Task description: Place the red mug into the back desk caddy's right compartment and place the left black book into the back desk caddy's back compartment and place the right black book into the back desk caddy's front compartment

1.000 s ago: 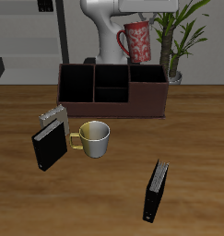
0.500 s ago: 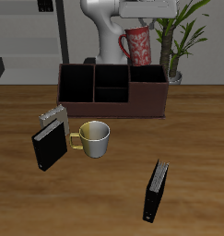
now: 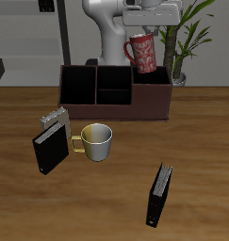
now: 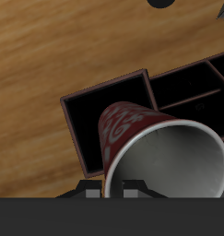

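Exterior view
- Gripper (image 3: 147, 30): above the caddy's end section, closed on the red mug (image 3: 142, 52), gripping at its rim. Fingers mostly hidden behind the mug top.
- Mug: tilted, airborne, its base just above or at the caddy's rim line; not yet seated inside, as far as I can tell.
- Caddy (image 3: 114, 106): at the table's back, in front of the robot base. Black-walled sections look empty. Right compartment (image 3: 152, 83) partly hidden by the mug; nothing else visible in it.
- Right black book (image 3: 159, 195): standing on the table near the front edge, well apart from the caddy. Not placed.
- Left black book (image 3: 50, 148): standing beside the pale mug (image 3: 95, 141), with the grey book (image 3: 55, 119) just behind it. Not placed.
- Pale mug: empty, as far as visible; yellow handle towards the black book.

Wrist view
- Mug (image 4: 132, 129): fills the foreground, white inside visible, empty.
- Gripper: fingertips visible at the bottom, just above the dark housing at the frame edge; closed on the mug's rim.
- Right compartment (image 4: 90, 115): directly under the mug, dark floor, empty.
- Black-walled sections (image 4: 192, 88): beside it, empty.

Progress
- Done: none of the three placements.
- In hand: mug, judged close to lowering and release.
- Left: both black books.
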Motion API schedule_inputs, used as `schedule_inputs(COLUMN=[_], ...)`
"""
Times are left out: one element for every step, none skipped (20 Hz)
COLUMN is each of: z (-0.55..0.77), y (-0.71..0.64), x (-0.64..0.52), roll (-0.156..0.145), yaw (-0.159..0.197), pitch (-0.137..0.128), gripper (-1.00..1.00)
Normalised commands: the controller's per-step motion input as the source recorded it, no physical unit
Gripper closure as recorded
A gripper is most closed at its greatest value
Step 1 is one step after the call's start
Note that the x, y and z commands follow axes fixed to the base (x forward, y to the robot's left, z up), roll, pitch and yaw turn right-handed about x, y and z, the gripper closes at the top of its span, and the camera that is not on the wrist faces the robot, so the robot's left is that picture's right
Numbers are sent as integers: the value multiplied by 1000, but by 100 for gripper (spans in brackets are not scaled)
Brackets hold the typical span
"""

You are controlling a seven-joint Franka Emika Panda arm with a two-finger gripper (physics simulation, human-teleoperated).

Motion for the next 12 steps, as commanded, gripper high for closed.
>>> schedule_inputs(z=[-72,-144,-68,-45,-114,-153,-131,-81,-131,-97,-106,-127], y=[54,256,74,107,206,276,125,251,244,90,118,-18], x=[33,-11,-27,-55,-18,10,9,-3,131,140,143,222], roll=[-14,91,7,-8,22,48,11,46,40,-25,21,-32], yaw=[-19,-3,-40,9,1,-17,-17,13,19,-39,21,-33], pitch=[22,53,47,-21,-4,25,52,-3,17,23,6,44], gripper=[100,100,100,100,100,100,100,100,100,100,100,100])
